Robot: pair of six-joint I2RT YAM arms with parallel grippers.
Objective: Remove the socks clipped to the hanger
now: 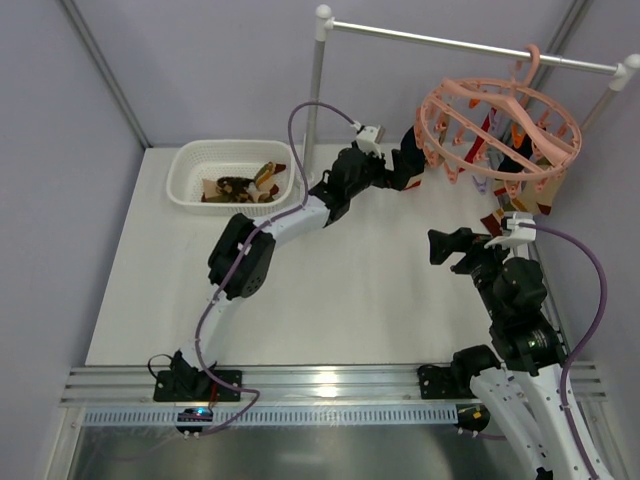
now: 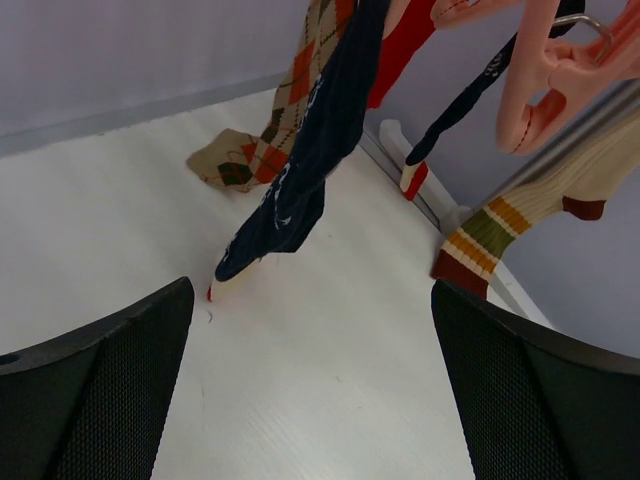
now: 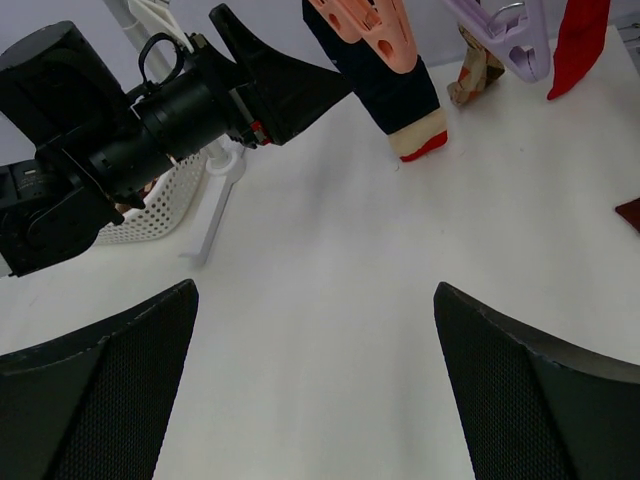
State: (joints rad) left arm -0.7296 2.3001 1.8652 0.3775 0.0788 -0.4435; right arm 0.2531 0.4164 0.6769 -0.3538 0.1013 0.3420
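Observation:
The salmon-pink ring hanger (image 1: 500, 125) hangs from the white rail at the back right, with socks clipped under it. In the left wrist view I see a dark navy sock (image 2: 310, 150), a brown argyle sock (image 2: 262, 155), a red sock (image 2: 400, 50), a thin navy sock with a red toe (image 2: 440, 130) and an olive-and-red striped sock (image 2: 505, 225). My left gripper (image 1: 420, 160) is open and empty at the hanger's left edge, short of the navy sock (image 2: 312, 300). My right gripper (image 1: 440, 247) is open and empty below the hanger, above the table (image 3: 315, 300).
A white mesh basket (image 1: 185, 170) at the back left holds several socks. The white rail stand's post (image 1: 316, 90) rises behind the left arm, and its foot (image 3: 210, 215) lies on the table. A purple peg (image 3: 510, 35) and a pink peg (image 3: 365, 20) dangle near the right wrist camera.

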